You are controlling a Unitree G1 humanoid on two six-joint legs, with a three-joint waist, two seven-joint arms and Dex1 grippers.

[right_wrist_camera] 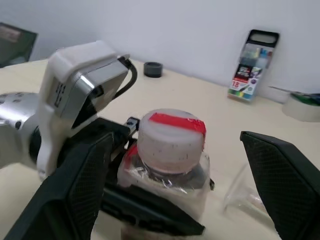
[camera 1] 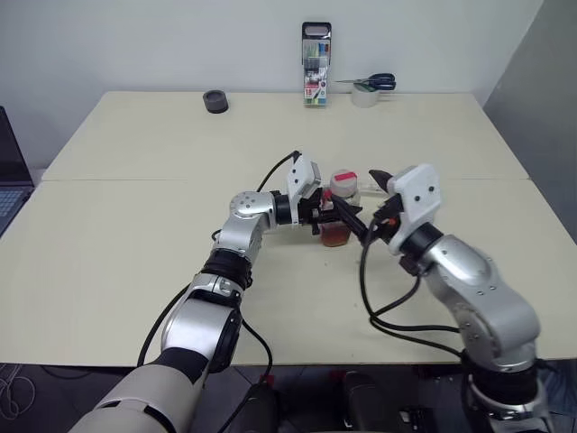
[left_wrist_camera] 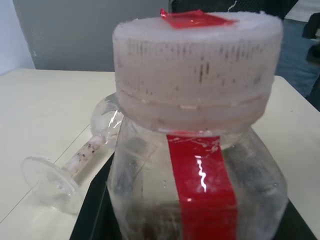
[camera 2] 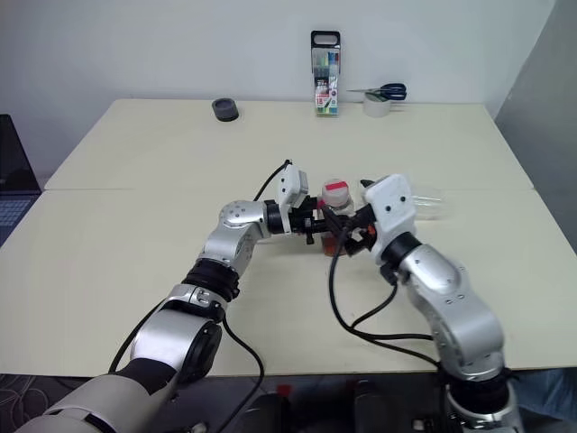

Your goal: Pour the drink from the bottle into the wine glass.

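The left gripper [camera 1: 326, 213] is clamped on the body of the bottle [camera 1: 341, 212], which stands upright mid-table with its cap [right_wrist_camera: 171, 137] still on. The right gripper [right_wrist_camera: 172, 190], fingers spread, flanks that cap from the right. Farther right, the wine glass [left_wrist_camera: 75, 157] lies on its side.

The bottle [camera 1: 340, 212] stands upright near the middle of the desk [camera 1: 135, 216]. It is small, of clear plastic with a squarish body, a red label strip running up its side, and a whitish screw cap, still on, with a red patch on top. The drink [camera 1: 335, 236], reddish-brown, sits low in it. The wine glass [left_wrist_camera: 75, 160] lies on its side on the desk just beside the bottle, clear, its stem and flat round foot showing.
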